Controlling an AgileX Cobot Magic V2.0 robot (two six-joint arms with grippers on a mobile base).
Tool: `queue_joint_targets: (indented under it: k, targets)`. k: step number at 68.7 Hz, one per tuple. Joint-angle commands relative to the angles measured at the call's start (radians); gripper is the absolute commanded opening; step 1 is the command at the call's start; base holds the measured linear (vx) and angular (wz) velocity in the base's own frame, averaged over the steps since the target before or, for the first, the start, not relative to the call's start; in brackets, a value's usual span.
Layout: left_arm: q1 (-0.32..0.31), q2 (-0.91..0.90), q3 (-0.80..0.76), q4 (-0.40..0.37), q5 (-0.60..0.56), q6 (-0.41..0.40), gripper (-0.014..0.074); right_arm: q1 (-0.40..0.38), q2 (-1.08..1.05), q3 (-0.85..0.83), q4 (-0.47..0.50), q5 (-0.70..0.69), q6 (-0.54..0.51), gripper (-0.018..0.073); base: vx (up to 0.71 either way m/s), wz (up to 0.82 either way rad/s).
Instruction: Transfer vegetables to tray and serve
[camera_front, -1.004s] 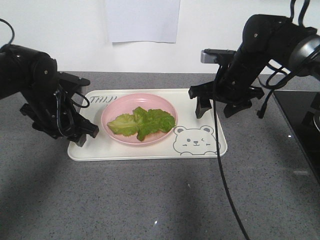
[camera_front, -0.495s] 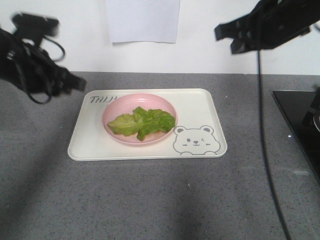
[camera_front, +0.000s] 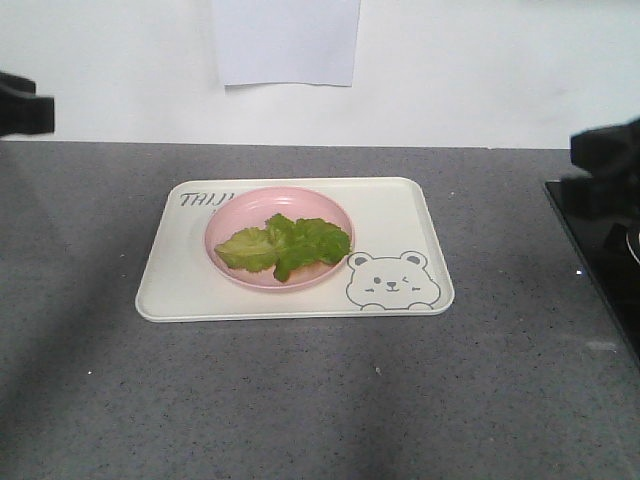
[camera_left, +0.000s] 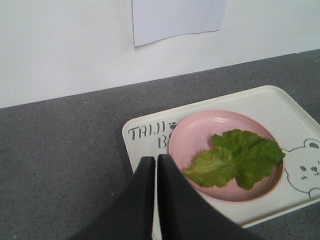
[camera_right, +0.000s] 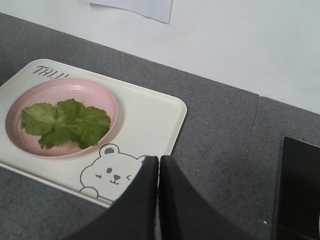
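At the bottom of each wrist view, the left hand (camera_left: 156, 165) and right hand (camera_right: 158, 165) show their fingers pressed together, holding nothing. Past them, mid-frame on the grey desk (camera_front: 300, 400), lies the tray (camera_front: 400, 215). A pink plate (camera_front: 225, 225) sits on it with the lettuce (camera_front: 285, 245) inside. A paper sheet (camera_front: 285, 40) hangs on the wall behind.

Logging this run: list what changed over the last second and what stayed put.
Both arms pulled up and away from the tray ends to the frame edges; left gripper and right gripper are shut, empty. Tray, pink plate and lettuce have not moved.
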Motion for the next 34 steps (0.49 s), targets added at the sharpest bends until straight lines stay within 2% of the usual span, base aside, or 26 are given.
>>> queue_joint_targets:
  k: [1, 18, 23, 34]
  targets:
    - [-0.006, -0.103, 0.141, 0.000, -0.159, -0.011, -0.0008, -0.006, -0.136, 0.119, -0.005, -0.154, -0.024, -0.0008, 0.00, 0.00]
    - [-0.006, -0.337, 0.575, -0.074, -0.423, -0.012, -0.0008, -0.006, -0.449, 0.479, -0.009, -0.186, -0.025, -0.0008, 0.00, 0.00]
    - [-0.006, -0.372, 0.636, -0.105, -0.476, -0.012, -0.0008, -0.006, -0.499, 0.540, -0.009, -0.186, -0.024, -0.0008, 0.00, 0.00]
    - [-0.006, -0.396, 0.676, -0.105, -0.533, -0.012, -0.0008, -0.006, -0.568, 0.585, -0.006, -0.173, -0.024, -0.0008, 0.00, 0.00]
